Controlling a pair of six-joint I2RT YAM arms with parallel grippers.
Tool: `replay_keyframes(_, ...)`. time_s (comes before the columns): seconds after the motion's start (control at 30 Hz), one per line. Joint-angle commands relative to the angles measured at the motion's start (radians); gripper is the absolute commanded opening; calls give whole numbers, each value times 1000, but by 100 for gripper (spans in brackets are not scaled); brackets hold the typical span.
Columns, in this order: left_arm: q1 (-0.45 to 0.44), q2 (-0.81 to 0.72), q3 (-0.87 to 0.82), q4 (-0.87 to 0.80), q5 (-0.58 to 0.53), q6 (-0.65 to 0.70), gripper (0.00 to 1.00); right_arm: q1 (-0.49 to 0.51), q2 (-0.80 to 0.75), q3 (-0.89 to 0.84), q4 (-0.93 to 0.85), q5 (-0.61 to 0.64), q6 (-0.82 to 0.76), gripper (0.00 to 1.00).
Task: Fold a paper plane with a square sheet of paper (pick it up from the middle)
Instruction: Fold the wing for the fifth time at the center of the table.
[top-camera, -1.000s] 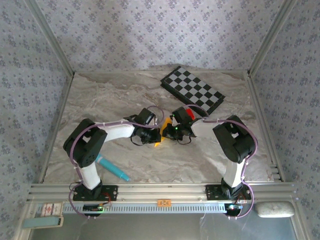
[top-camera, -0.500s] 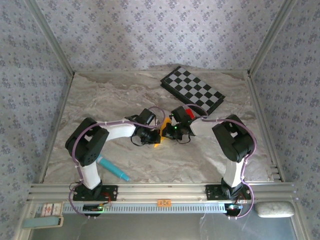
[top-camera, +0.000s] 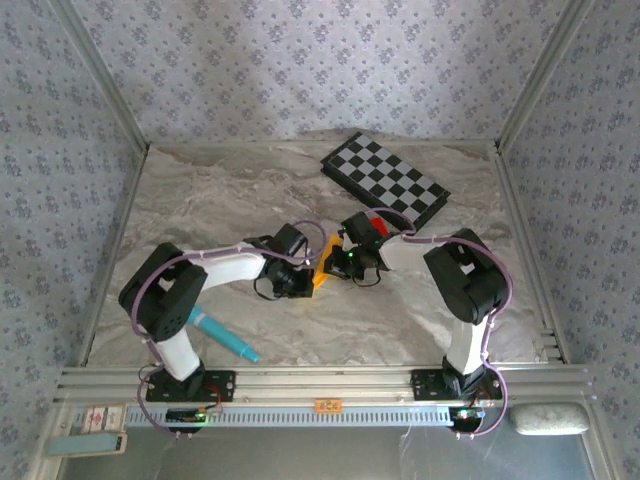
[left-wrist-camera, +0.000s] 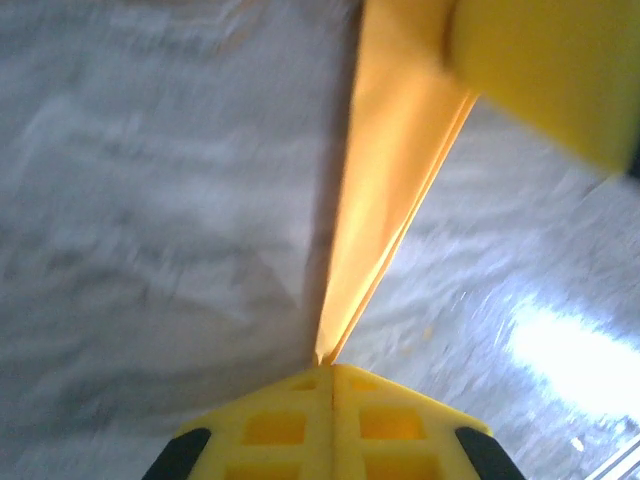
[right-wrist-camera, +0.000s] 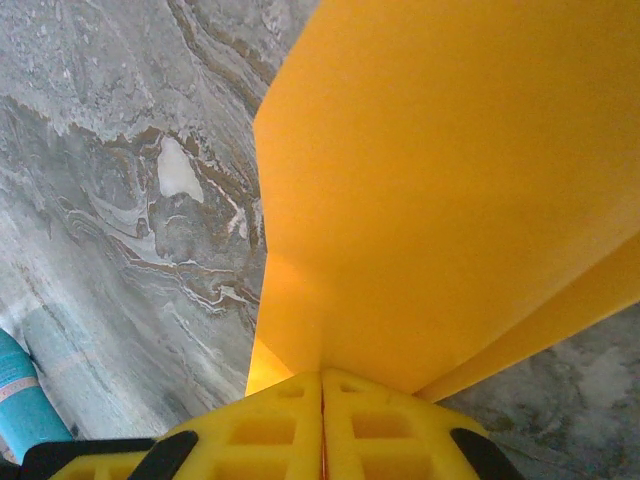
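- I work on a tabletop (top-camera: 220, 190) with a marbled look, grey and beige with darker veins running across it.
- The back wall (top-camera: 320, 60) carries grey-lilac wallpaper with a small repeating flower motif, and its middle is a little brighter than its sides.
- The left wall (top-camera: 50, 200) and the right wall (top-camera: 590, 200) wear the same paper and slope outward toward me.
- Pale metal posts, the left post (top-camera: 100, 75) and the right post (top-camera: 540, 70), stand in the far corners.
- A slotted aluminium rail (top-camera: 330, 385) edges the near side.
- In my left wrist view, a white glare patch (left-wrist-camera: 570, 350) lies on the marble.
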Motion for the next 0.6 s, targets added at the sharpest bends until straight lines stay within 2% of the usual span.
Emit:
replay_keyframes(0.0,5,-83,-4,-95,-18,8,3,8,32,-26,-55,66,19,9)
replay_keyframes(0.2,29,-179,3,39,-44,-42,6,51,-8,-36,-7,45,55,9)
replay_keyframes(0.57,34,-46,-4,157,-24,-96,5,52,-10,-30,26,11,56,9)
